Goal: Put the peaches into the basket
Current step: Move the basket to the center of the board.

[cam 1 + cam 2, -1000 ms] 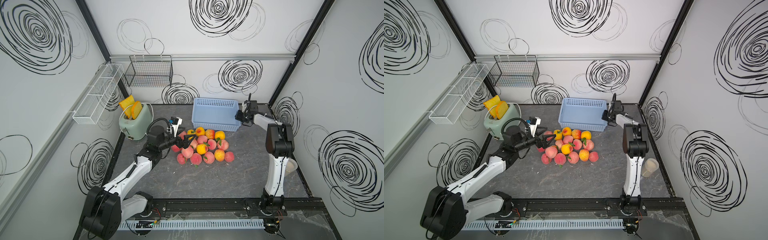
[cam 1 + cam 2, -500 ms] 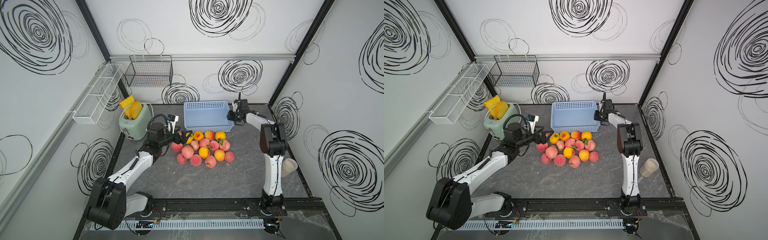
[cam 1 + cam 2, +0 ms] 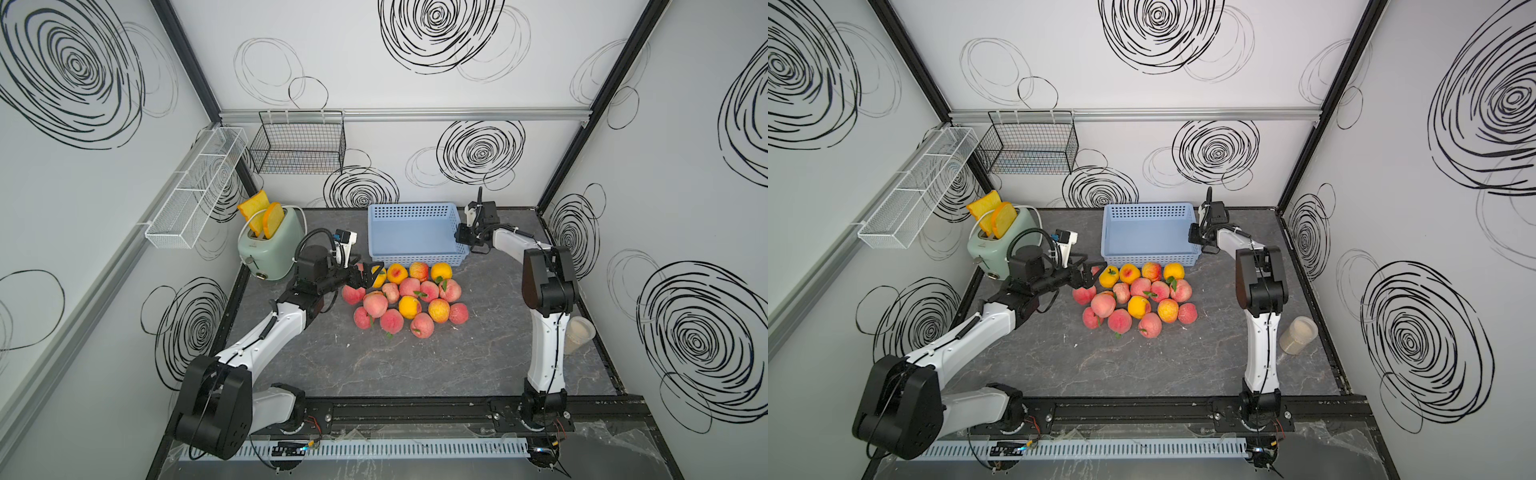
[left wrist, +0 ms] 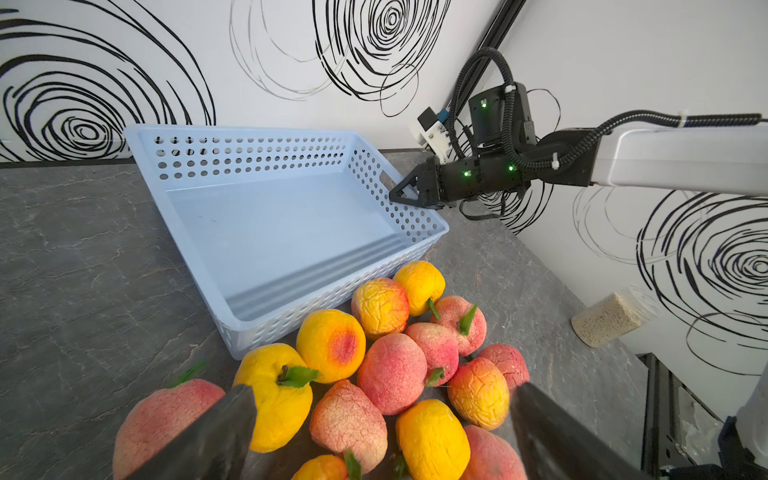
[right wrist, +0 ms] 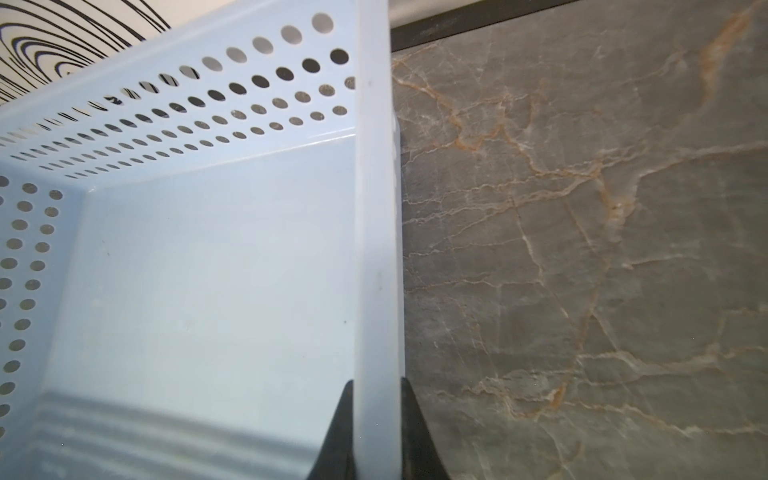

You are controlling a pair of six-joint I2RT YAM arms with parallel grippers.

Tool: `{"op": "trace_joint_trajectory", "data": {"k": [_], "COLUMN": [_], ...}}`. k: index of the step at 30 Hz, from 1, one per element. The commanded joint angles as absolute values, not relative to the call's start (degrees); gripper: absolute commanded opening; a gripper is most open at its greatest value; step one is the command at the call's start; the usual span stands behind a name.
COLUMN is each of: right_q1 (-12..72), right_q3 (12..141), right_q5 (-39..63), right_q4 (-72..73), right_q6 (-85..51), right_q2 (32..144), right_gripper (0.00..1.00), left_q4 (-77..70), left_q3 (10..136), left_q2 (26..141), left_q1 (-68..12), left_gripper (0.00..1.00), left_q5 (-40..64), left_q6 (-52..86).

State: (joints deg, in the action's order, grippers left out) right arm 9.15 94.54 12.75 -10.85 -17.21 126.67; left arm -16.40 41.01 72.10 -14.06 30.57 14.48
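Right claw [image 5: 378, 401] first: it's clenched onto the rim of the light blue perforated plastic basket [image 3: 409, 214], one black finger inside the short side wall and one outside, and the right wrist view shows that pinch clearly. We see the left claw [image 3: 372, 275] spread wide and holding nothing. It hangs low over the left edge of the heap of pink and yellow-orange peaches [image 3: 409, 287]. In the left wrist view its two dark fingers [image 4: 216, 432] straddle several fruits, and a yellow peach with a green leaf [image 4: 276, 399] sits right beside one of them. We can't tell if that finger actually touches it. All the peaches lie bunched together on the grey marble-look tabletop [image 3: 415, 365], just in front of the basket, and the back row sits up against its front wall. Off to the left stands a mint green toaster with two slices of toast [image 3: 272, 245], and a clear jar of beige grains [image 3: 579, 334] is over by the right wall. On the walls hang a black wire basket [image 3: 299, 145] and a white wire rack [image 3: 195, 195]. We can't read any lettering on any of it.
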Motion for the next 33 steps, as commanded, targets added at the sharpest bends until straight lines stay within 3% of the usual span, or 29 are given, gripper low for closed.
{"op": "trace_joint_trajectory", "data": {"k": [1,7,9,15,23,28,33], "right_q1": [10.4,11.3,11.4,11.4,10.7,9.0,7.3], "right_q3": [93.5,93.2,93.0,92.6,89.4,79.5,65.9], "right_q5": [11.5,8.0,7.8,8.5,6.4,6.9,7.4], "right_q4": [-13.3,-13.9,-13.9,-13.5,-13.1,-10.7,-10.9], "right_q6": [-16.4,-19.7,-20.4,-22.0,-22.3,-22.9,-23.0], "right_q2": [124.6,123.6,123.4,122.0,114.8,103.7,92.1], "right_gripper": [0.0,0.0,0.2,0.42,0.59,0.66,0.71], "left_q4": [-17.9,-17.9,-17.8,-15.0,-13.2,-10.6,-10.6], "left_q3": [42.3,42.4,42.5,44.3,45.0,43.4,39.6], "left_q2": [72.4,72.6,72.6,72.1,69.5,66.3,62.0], "left_q1": [-13.7,-13.7,-13.8,-14.1,-16.7,-20.8,-27.4], "left_gripper": [1.0,1.0,0.99,0.97,1.0,0.99,0.97], "left_q5": [30.5,30.5,30.7,32.8,37.4,43.2,42.9], "left_q6": [15.1,15.2,15.3,13.6,6.4,-2.1,-9.3]}}
